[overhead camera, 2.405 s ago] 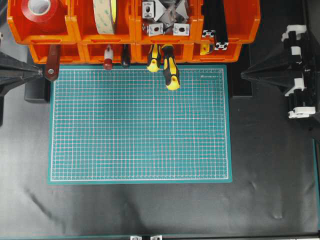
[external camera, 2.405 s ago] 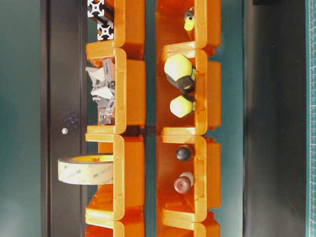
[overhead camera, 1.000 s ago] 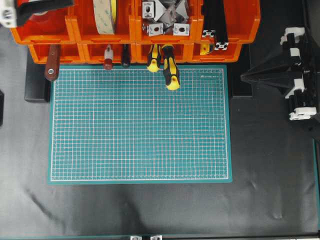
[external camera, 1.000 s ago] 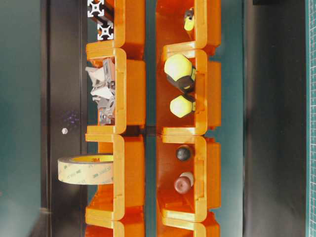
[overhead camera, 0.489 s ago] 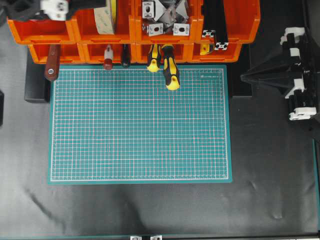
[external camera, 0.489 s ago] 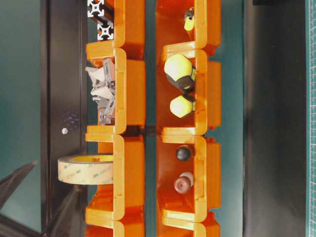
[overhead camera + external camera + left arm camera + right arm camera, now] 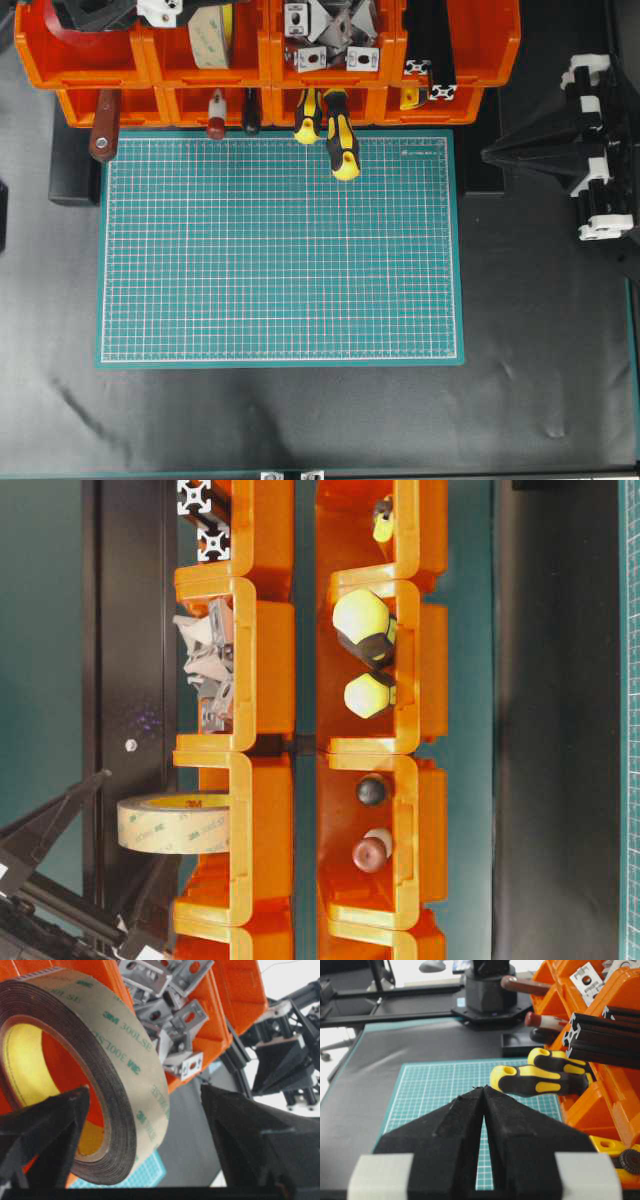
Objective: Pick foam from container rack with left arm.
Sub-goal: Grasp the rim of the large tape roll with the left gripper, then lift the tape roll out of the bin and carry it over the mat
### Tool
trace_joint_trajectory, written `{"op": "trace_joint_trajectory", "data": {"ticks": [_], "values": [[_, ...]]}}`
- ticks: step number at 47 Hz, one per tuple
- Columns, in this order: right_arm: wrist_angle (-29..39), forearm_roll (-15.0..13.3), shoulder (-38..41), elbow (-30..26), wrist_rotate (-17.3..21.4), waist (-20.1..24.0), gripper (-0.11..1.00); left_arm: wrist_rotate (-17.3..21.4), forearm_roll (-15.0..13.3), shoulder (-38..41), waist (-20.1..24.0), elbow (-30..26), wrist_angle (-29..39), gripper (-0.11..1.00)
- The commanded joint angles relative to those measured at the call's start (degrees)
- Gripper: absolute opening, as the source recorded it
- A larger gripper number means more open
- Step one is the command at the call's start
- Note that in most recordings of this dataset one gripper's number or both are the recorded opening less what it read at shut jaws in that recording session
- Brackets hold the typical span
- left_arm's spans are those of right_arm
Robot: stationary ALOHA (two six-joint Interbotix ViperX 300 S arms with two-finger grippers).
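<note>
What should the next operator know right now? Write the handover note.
Left gripper: open, jaws straddling the foam, one finger in front of the roll's yellow core, the other to its right; not closed on it.
Right gripper: shut, empty, parked at the right of the green cutting mat.
Foam: on edge in an upper bin of the container rack, beside the bin of metal brackets.
Done: approach to the roll.
Left: close on the foam, lift it out of the rack.
</note>
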Motion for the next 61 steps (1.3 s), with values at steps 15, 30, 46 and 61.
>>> {"op": "trace_joint_trajectory", "data": {"ticks": [15, 30, 46, 61], "values": [[-0.18, 0.09, 0.26, -1.14, 0.18, 0.09, 0.0, 1.49, 0.35, -0.53, -1.93, -0.62, -2.99, 0.29], [-0.26, 0.7, 0.09, -1.14, 0.18, 0.09, 0.0, 15.56, 0.35, -1.85, -9.14, -4.92, -9.23, 0.28], [-0.35, 0.97, -0.26, -1.23, 0.18, 0.18, 0.0, 39.55, 0.35, -0.79, -26.54, -7.12, 2.46, 0.26], [-0.35, 0.97, -0.26, -1.23, 0.26, 0.35, 0.0, 49.31, 0.35, 8.35, -32.43, -4.66, 7.47, 0.25]]}}
